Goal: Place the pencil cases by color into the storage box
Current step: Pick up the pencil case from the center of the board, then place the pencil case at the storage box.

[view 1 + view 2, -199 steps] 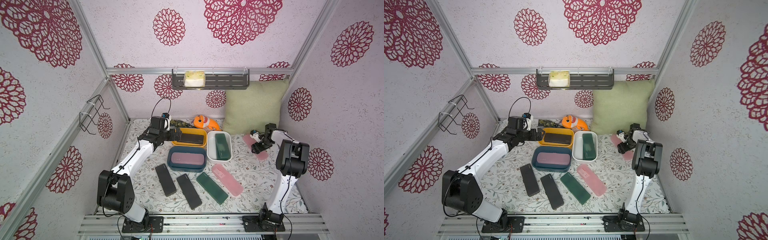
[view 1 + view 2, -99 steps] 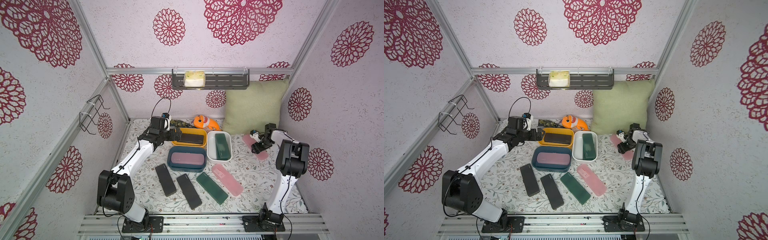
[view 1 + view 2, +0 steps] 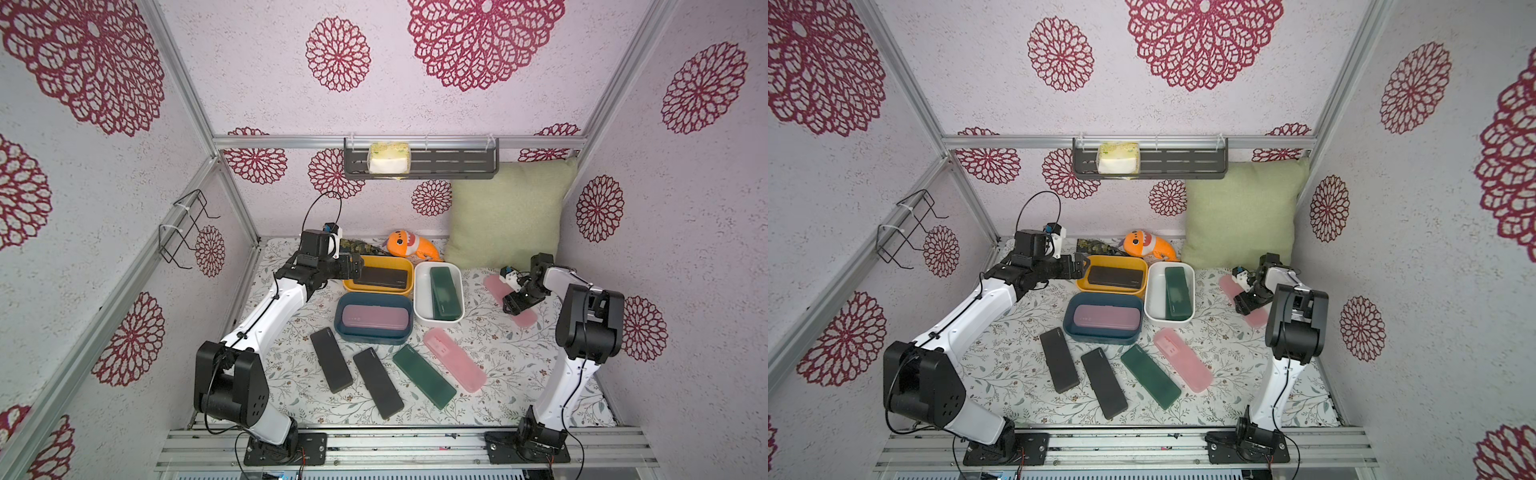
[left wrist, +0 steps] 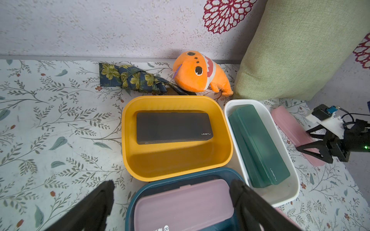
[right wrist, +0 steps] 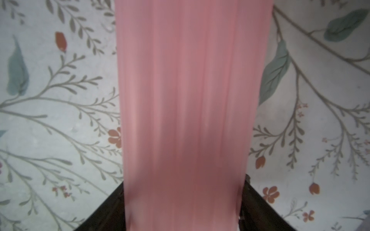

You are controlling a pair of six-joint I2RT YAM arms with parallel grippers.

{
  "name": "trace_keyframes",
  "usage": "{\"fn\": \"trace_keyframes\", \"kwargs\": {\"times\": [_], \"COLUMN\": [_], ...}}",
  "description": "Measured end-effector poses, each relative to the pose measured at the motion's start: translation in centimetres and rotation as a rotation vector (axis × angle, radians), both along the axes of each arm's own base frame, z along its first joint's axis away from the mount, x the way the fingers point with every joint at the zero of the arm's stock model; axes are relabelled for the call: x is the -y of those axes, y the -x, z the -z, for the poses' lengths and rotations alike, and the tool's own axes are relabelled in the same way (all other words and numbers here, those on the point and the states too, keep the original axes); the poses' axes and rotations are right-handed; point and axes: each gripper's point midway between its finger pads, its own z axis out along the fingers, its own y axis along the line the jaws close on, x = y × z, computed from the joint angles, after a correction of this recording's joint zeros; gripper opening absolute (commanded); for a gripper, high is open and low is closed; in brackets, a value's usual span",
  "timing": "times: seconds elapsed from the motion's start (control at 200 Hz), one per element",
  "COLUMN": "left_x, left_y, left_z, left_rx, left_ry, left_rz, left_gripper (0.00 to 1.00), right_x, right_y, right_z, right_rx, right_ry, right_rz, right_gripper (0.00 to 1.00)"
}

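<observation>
Item: pink pencil case, lying on floral mat, well right of the blue tub, past the white tub. Holder: right gripper, pinching it across its width. Idle: left gripper, spread wide, empty, behind-left of the blue tub. Hazards: smooth edges may slip or pivot on lifting; trailing end may clip the white tub's rim en route.

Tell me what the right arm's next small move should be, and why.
Probably lift straight up. The right gripper has its fingers against both long edges of the pink pencil case, which seems to lie flat on the tablecloth; the dark blue tub, already holding a matching pink case, is where it belongs.
</observation>
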Motion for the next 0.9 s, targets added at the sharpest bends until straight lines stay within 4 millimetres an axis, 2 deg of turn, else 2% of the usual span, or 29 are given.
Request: {"fn": "trace_keyframes", "kwargs": {"times": [0.21,0.495,0.66,0.901], "left_x": [-0.1,-0.5,-1.1,-2.2], "left_y": [-0.1,-0.1,-0.1,-0.1], "left_z": [-0.3,-0.7,-1.6,-2.2], "left_rx": [0.006,0.011,0.024,0.031], "left_ry": [0.006,0.016,0.031,0.048], "left_rz": [0.000,-0.016,-0.043,-0.082], "left_gripper": [0.97,0.97,0.97,0.97], "right_x": [-0.3,-0.9,-2.4,-5.7], "right_y": [1.6,1.2,0.9,0.2], "right_z": [-1.4,-7.0,-9.0,-9.6], "right_rx": [0.003,0.136,0.190,0.220], "right_ry": [0.001,0.027,0.025,0.006], "right_rz": [0.000,-0.016,-0.049,-0.102], "right_gripper": [0.47,0.47,0.47,0.46]}}
